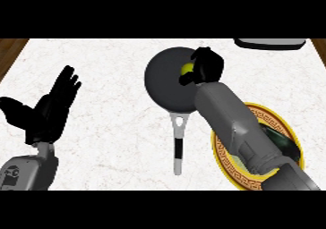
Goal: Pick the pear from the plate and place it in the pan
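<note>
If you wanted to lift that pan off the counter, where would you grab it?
Probably by the handle. It sticks out straight toward the robot from the pan, lying free on the counter, so fingers could close round it from above. The right hand is over the pan's bowl.

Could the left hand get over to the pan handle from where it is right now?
Probably yes. The left hand rests open at the view's left, and only bare counter lies between it and the pan's handle. The right hand is over the pan, curled on the pear, not the handle.
</note>
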`<state>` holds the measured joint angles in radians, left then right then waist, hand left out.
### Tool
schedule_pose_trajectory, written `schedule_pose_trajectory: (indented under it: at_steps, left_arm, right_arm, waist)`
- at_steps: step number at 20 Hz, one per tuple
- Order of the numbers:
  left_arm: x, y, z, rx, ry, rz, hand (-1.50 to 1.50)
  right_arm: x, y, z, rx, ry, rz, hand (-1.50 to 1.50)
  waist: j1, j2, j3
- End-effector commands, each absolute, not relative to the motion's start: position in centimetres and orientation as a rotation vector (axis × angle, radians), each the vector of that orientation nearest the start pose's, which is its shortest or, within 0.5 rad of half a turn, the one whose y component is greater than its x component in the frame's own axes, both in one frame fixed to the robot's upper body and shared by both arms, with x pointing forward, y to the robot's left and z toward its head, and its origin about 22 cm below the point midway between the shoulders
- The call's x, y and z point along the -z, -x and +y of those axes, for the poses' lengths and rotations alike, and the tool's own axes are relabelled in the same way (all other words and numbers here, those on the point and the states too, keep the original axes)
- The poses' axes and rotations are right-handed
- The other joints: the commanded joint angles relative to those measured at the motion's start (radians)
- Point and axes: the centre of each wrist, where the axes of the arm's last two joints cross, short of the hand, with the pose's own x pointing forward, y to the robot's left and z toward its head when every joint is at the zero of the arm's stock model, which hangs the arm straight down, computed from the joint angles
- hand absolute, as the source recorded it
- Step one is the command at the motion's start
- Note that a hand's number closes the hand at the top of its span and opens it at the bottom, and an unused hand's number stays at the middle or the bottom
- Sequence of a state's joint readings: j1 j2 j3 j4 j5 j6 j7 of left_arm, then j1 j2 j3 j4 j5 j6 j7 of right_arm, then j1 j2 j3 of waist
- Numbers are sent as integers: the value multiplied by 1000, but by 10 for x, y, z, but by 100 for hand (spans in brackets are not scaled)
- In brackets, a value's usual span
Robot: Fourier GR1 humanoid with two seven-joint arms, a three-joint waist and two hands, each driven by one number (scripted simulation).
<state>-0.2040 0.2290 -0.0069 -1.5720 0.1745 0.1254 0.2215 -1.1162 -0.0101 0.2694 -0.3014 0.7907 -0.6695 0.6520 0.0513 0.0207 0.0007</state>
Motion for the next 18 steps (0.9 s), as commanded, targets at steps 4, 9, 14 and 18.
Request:
schedule_pose_trajectory:
  at_steps: [4,9,14,18]
  left_arm:
    - [-58,-286,268,-17,-86,-1520,0]
    - [-58,-286,269,-20,-78,-1526,0]
    - [-59,-277,266,-43,-103,-1519,0]
    - [-36,-264,284,-77,-128,-1492,0]
  right_arm:
    - [-32,-428,-111,-477,1051,-1261,-150]
    - [-27,-419,-113,-238,986,-1465,-150]
    - [-38,-413,-123,6,806,-1531,-150]
    - [-22,-386,-163,66,710,-1605,-150]
  waist:
    - [-10,-4,0]
    - [-29,-9,1]
    - [-56,-22,1]
    - [-83,-31,0]
